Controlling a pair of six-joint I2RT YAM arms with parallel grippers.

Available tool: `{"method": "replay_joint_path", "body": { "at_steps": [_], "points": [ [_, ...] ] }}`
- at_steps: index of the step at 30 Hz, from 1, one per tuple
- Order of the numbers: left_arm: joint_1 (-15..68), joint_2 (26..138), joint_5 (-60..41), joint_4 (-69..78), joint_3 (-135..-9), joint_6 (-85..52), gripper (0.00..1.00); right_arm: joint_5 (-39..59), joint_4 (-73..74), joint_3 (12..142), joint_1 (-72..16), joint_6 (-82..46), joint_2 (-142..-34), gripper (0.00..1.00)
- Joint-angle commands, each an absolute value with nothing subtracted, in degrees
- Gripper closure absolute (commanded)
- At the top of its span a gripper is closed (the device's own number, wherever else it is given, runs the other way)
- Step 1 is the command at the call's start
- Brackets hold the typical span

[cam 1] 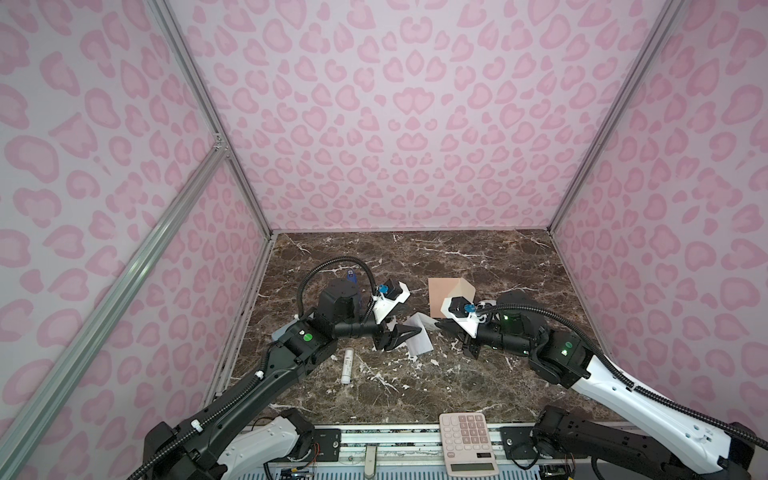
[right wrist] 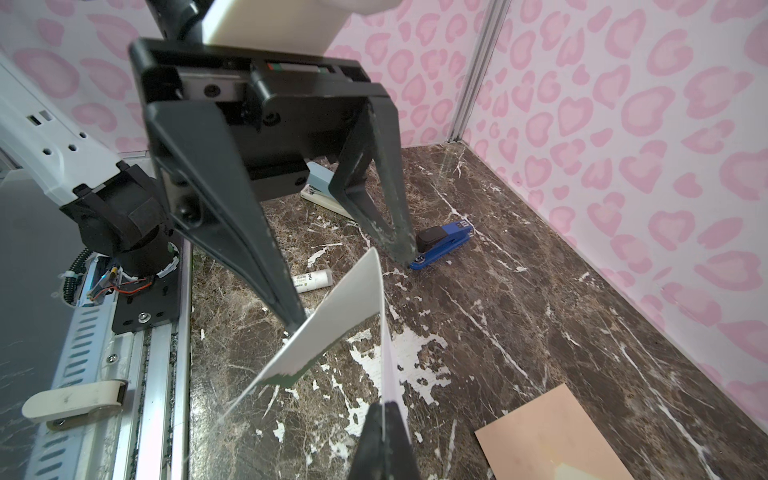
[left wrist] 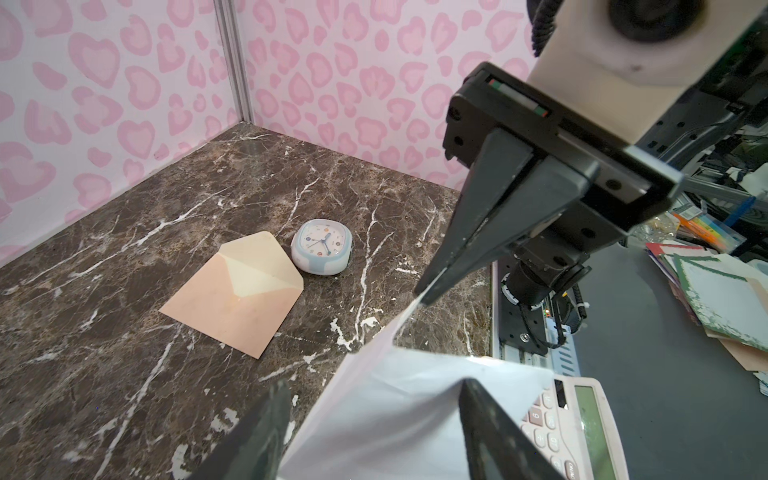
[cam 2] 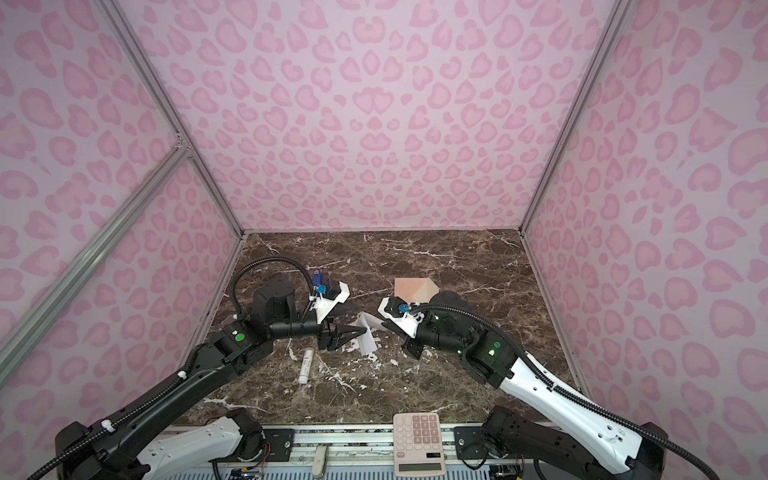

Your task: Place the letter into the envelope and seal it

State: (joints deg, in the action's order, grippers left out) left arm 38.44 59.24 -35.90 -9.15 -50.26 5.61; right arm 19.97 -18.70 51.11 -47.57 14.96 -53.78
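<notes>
The letter [cam 1: 419, 338] [cam 2: 368, 338], a white sheet with a green edge, hangs bent above the marble between both grippers. My right gripper [right wrist: 384, 405] [cam 1: 435, 323] is shut on one edge of it. My left gripper [left wrist: 374, 428] [right wrist: 348, 289] is open, its jaws wide apart with the letter [left wrist: 407, 407] passing between them; one fingertip [right wrist: 293, 318] touches the sheet. The envelope [cam 1: 442, 297] [left wrist: 232, 299] lies flat behind the right gripper, peach, its pointed flap open and cream inside.
A small clock [left wrist: 322, 247] sits beside the envelope's flap. A white glue stick [cam 1: 347, 365] lies under the left arm, and a blue stapler [right wrist: 442, 243] further back left. A pink calculator [cam 1: 467, 442] rests at the table's front edge. Pink patterned walls close three sides.
</notes>
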Motion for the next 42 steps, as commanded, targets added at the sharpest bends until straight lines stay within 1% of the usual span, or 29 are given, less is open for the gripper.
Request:
{"method": "replay_joint_path", "body": {
  "at_steps": [1, 4, 13, 17, 19, 25, 27, 31, 34, 38, 41, 42],
  "points": [
    [38.51, 59.56, -38.2, -6.8, -50.53, 5.54, 0.35, 20.67, -17.06, 51.06, -48.03, 14.4, -53.98, 1.0],
    [38.58, 59.68, -38.97, -6.79, -50.44, 5.54, 0.37, 20.66, -16.91, 50.91, -48.33, 14.32, -54.02, 1.0],
    [38.67, 59.94, -40.06, -6.83, -50.89, 5.54, 0.48, 20.74, -16.79, 50.81, -48.87, 14.02, -54.21, 1.0],
    [38.67, 60.03, -40.16, -6.78, -50.98, 5.54, 0.5, 20.91, -16.7, 50.58, -49.0, 13.87, -54.52, 1.0],
    [38.68, 59.94, -40.08, -6.77, -51.06, 5.54, 0.53, 20.84, -16.7, 50.56, -49.0, 13.81, -54.56, 1.0],
    [38.76, 59.44, -40.17, -7.13, -51.15, 5.72, 0.62, 20.66, -16.93, 50.54, -49.04, 13.72, -54.49, 1.0],
    [38.76, 59.33, -40.08, -7.36, -51.14, 5.8, 0.68, 20.57, -17.11, 50.47, -49.04, 13.71, -54.39, 1.0],
    [38.76, 59.33, -40.47, -7.46, -51.15, 5.8, 0.74, 20.48, -17.29, 50.53, -49.03, 13.62, -54.27, 1.0],
    [38.85, 59.41, -40.49, -7.46, -51.13, 5.8, 0.82, 20.39, -17.31, 50.53, -49.04, 13.62, -54.14, 1.0],
    [38.85, 59.67, -40.43, -7.3, -51.13, 5.98, 0.95, 19.89, -17.4, 50.72, -48.96, 14.07, -54.08, 1.0],
    [38.94, 59.77, -40.1, -7.43, -51.39, 6.19, 0.96, 19.25, -17.9, 50.89, -48.96, 14.45, -54.03, 1.0],
    [38.94, 59.68, -39.74, -7.68, -51.42, 6.39, 0.96, 18.72, -18.24, 51.13, -48.89, 14.72, -53.92, 0.96]
  ]
}}
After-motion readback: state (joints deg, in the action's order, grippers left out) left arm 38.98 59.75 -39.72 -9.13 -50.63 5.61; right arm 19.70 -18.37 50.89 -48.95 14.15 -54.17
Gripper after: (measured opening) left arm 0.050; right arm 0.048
